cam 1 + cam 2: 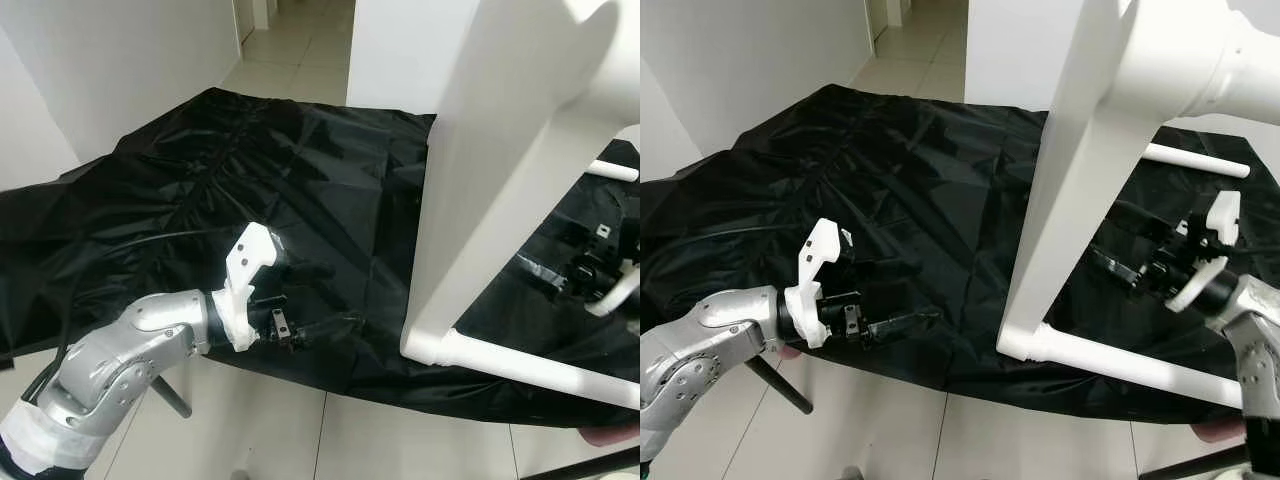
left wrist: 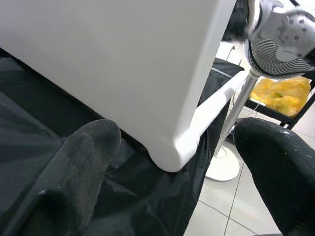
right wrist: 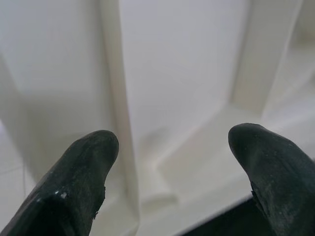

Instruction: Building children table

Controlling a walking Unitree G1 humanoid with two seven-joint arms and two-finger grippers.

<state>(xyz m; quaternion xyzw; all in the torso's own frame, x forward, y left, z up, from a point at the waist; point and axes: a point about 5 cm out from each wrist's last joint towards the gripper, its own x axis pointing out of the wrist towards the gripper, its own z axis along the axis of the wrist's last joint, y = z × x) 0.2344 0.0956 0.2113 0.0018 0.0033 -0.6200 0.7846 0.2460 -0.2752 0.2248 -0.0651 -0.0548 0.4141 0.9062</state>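
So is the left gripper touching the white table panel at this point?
Apart. In the right eye view the left gripper lies over the black sheet, with bare sheet between its fingertips and the white table panel. The left wrist view shows the fingers open, nothing between them.

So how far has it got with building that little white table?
Done so far: the white tabletop stands on edge on the black sheet, with a round leg fitted at its lower corner and another behind. In hand: nothing. The left pincer and the right pincer are open on either side of the panel, gripping nothing. Left: any remaining legs, which I cannot count, and turning it upright.
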